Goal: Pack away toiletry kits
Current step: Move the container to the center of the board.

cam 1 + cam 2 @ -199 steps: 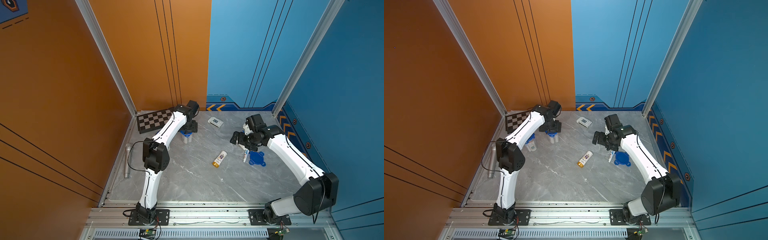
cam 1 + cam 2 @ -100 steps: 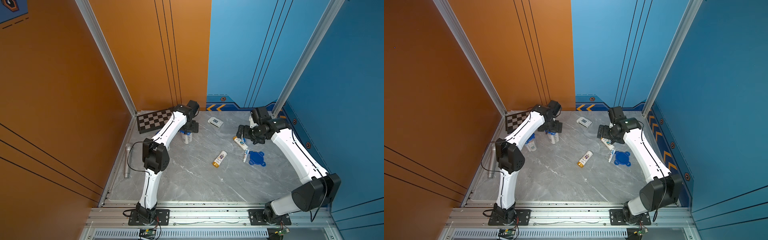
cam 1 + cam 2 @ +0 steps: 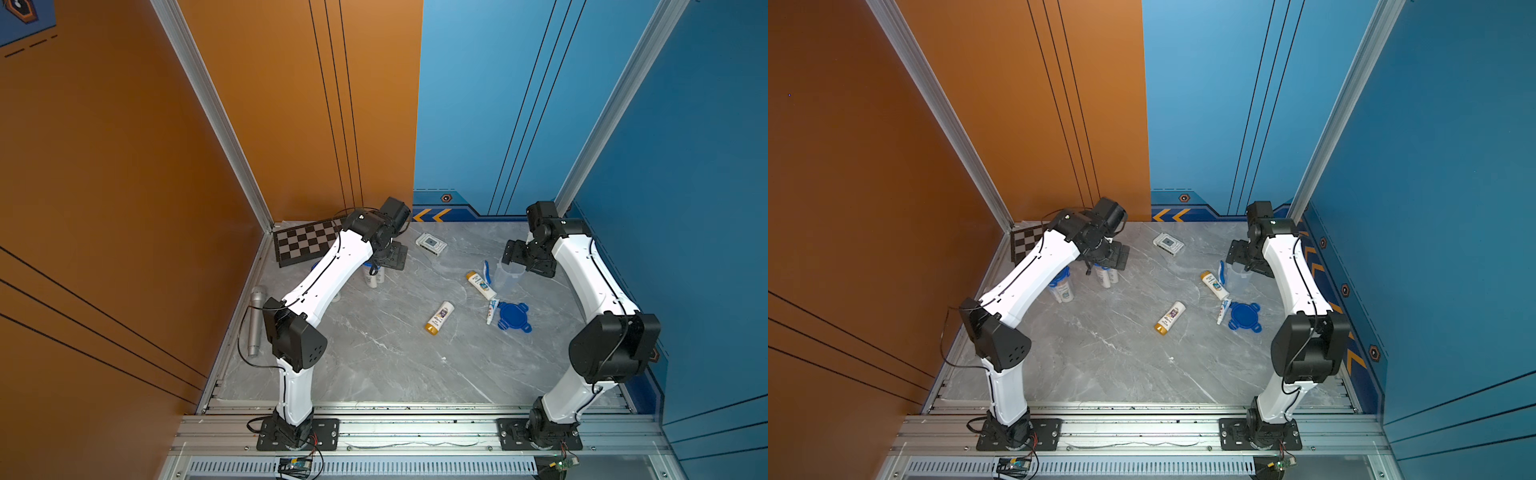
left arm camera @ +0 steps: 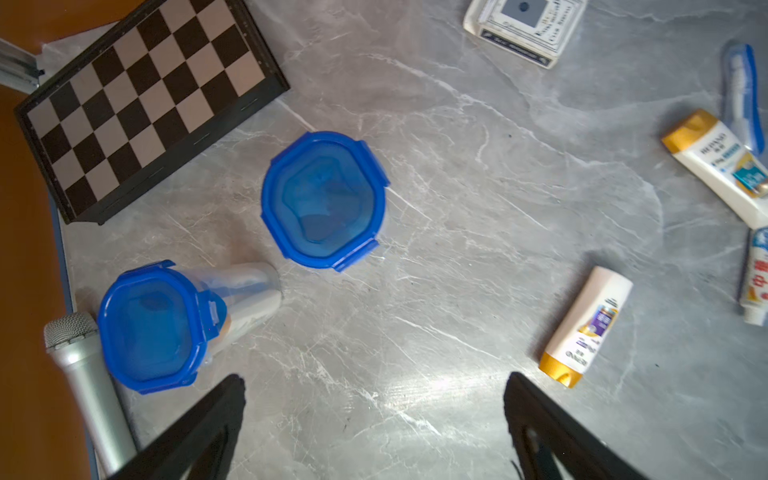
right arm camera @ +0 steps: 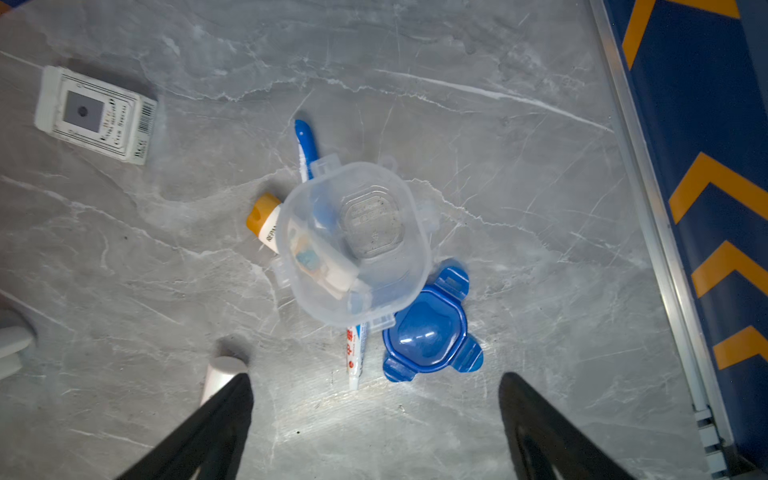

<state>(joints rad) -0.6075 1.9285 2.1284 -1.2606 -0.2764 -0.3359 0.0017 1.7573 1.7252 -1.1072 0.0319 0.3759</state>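
Our left gripper (image 4: pixel 374 380) gapes empty by a lidded cup (image 4: pixel 324 199) far left; our right gripper (image 5: pixel 374 378) gapes empty beside the open cup (image 5: pixel 353 245).

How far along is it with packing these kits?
Two lidded cups look finished. Nothing is in hand: the left gripper and right gripper are both open and empty. Left to do: the third cup stands open, apparently empty, with two bottles, a toothpaste tube, a toothbrush and the blue lid lying loose beside it.
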